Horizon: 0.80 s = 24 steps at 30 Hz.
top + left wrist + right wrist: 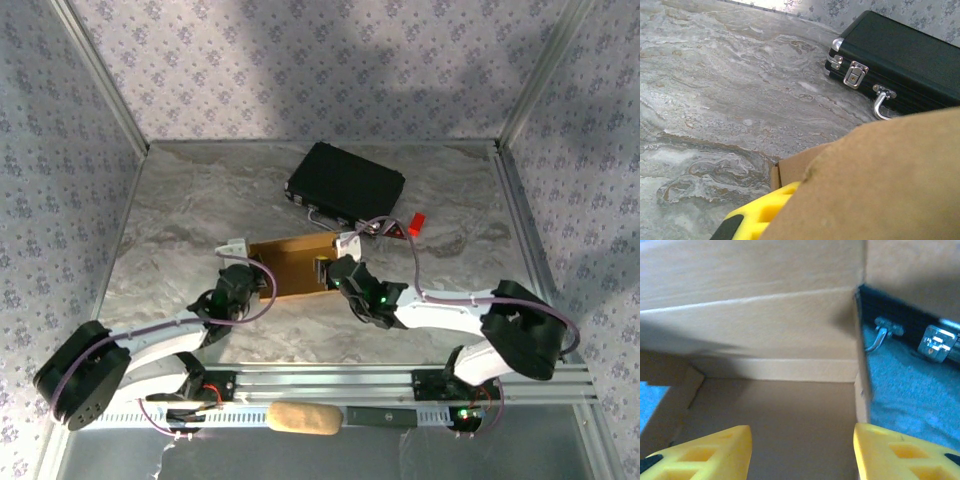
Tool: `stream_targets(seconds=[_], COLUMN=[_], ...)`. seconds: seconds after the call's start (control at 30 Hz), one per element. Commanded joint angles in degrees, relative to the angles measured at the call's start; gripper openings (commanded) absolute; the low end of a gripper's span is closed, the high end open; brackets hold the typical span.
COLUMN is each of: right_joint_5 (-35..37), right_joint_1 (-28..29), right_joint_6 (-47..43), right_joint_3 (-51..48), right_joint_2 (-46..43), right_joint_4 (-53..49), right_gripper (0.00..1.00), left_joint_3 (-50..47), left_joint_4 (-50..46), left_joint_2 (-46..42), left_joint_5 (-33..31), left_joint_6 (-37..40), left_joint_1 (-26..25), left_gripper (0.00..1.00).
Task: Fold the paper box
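Tan cardboard paper box (290, 262), open-topped, sits mid-table (180, 200) just before the black case (345, 182). Flanked by left gripper (256, 281) and right gripper (325, 272), one at each end. Seen from the right wrist, yellow fingers (715, 452) spread wide, with box floor and back wall between them. Seen from the left wrist, one finger (765, 210) under a blurred flap, perhaps touching it. The jaws are nearly closed there.

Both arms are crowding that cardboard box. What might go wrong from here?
The paper box sits close to the black case; a push could jam it against the case's handle. Cardboard covers much of the left wrist view, so that arm may work half-blind. The right gripper is open, so flaps might spring back.
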Motion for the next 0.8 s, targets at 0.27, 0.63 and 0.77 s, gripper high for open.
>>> stream_targets(seconds=[0.27,0.63,0.77], right_joint_5=[3.14,5.99,5.82], right_joint_1=[6.32,9.40,8.33], right_joint_6=[21.99,55.14,64.98], right_joint_3=[-6.04,9.02,17.05], right_joint_2=[-17.41,-15.69,-9.63], right_joint_4=[-13.41,-18.82,-23.72], right_gripper=[0.56,0.54,0.60], left_joint_3=[0.09,0.59,0.70], left_joint_4=[-6.33,-7.02,-7.20], left_joint_2=[4.68,4.75,4.84], left_joint_5=[-2.87,-3.99,-4.05], left_joint_6=[-2.94,-2.24,-2.18], left_joint_1=[-3.51,-4.45,-4.56], left_gripper=[0.00,0.00,0.00])
